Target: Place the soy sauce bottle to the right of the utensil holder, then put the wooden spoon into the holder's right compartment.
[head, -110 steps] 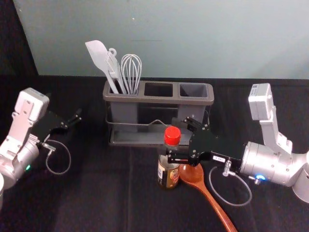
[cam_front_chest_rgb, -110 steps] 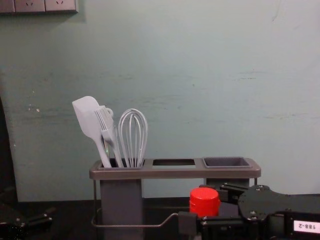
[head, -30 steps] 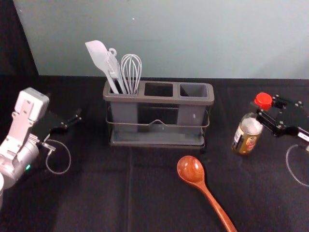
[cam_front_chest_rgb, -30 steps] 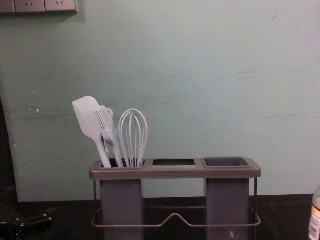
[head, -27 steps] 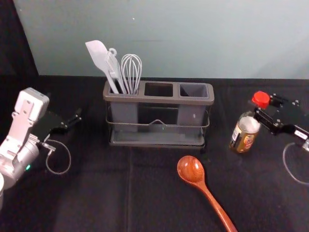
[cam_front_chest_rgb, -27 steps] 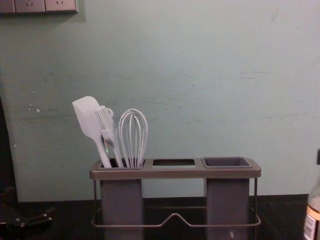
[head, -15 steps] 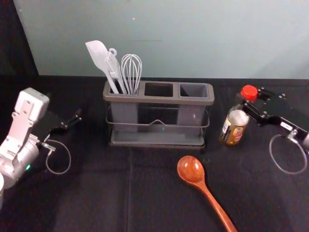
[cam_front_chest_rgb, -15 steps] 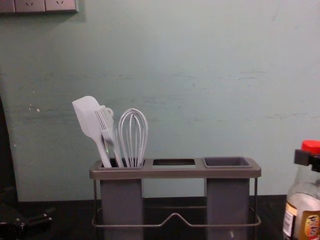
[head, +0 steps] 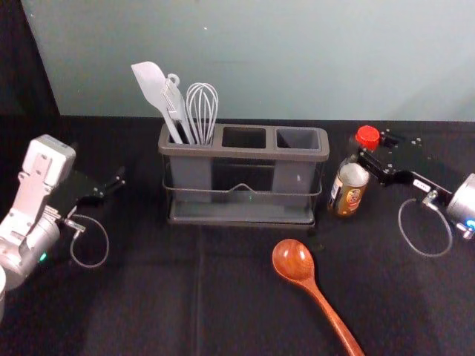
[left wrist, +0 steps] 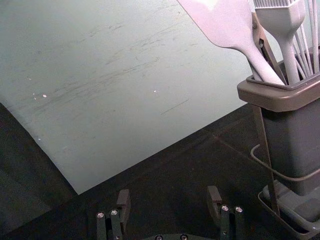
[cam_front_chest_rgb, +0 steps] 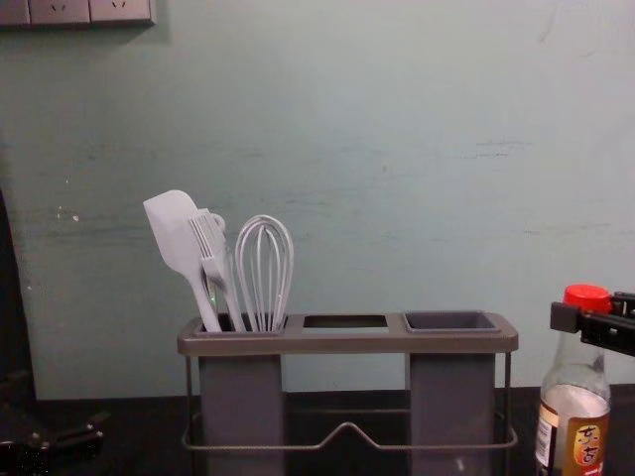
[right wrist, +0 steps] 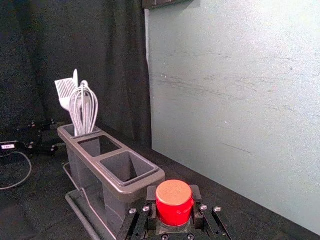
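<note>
Pale green wall (head: 297,67) rises behind a work surface draped in black cloth (head: 148,297), with a row of wall sockets (cam_front_chest_rgb: 60,10) at the chest view's upper left corner. At the robot's right, the right gripper (head: 371,146) grasps a soy sauce bottle (head: 349,194), its fingers closed on either side of the neck by the red cap (head: 367,136). The bottle stands upright in the chest view, just to the right of a gray-brown utensil holder (head: 245,153) and apart from it. Whether its base touches the cloth cannot be told.

Three compartments line the holder's top; the left one bears a white spatula (head: 150,81), a white brush (cam_front_chest_rgb: 208,243) and a whisk (head: 202,104). A wire rail (cam_front_chest_rgb: 248,448) runs across the holder's front. Nearer the robot, a wooden spoon (head: 293,259) lies on the cloth in front of the holder, bowl toward it, handle slanting toward the near edge and the right.

On the opposite side, the left gripper (head: 119,179) is parked to the left of the holder, its fingers (left wrist: 123,204) spread apart in the left wrist view.
</note>
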`<state>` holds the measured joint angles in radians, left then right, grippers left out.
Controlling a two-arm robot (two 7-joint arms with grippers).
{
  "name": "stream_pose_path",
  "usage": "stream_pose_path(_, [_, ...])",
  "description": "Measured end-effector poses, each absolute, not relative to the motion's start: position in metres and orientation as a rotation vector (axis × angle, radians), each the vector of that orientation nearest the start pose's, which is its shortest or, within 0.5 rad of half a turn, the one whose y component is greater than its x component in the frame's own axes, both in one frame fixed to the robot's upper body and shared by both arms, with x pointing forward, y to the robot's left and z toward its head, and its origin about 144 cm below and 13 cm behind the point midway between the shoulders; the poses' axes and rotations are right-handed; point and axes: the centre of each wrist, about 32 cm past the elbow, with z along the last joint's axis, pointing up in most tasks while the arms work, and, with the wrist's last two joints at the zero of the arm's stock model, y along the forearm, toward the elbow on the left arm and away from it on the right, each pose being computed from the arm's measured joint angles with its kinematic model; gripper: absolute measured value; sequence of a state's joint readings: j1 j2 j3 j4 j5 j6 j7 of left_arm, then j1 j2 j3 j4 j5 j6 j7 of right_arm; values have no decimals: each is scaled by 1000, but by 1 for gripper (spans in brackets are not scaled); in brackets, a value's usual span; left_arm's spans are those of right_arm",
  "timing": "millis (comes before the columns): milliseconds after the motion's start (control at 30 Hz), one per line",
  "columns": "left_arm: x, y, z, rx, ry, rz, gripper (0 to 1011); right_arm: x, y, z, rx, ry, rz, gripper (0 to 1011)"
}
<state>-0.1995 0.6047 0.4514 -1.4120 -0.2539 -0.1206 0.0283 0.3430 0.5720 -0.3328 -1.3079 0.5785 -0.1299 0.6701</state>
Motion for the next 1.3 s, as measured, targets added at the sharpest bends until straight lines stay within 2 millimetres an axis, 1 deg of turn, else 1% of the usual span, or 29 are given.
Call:
stream_pose_path(300, [489, 310, 1140, 304, -285, 1248, 1005, 543, -344, 1185, -19, -86, -775, 386])
stream_pose_path(733, [489, 310, 1140, 304, -285, 1248, 1005, 545, -344, 1178, -26, -91, -783, 386])
stream_pose_path(1200, [489, 310, 1140, 304, -285, 1248, 1005, 545, -344, 1178, -27, -93, -786, 385])
stream_pose_path(1300, [489, 310, 1140, 304, -285, 1248, 1005, 545, -344, 1178, -26, -93, -786, 414])
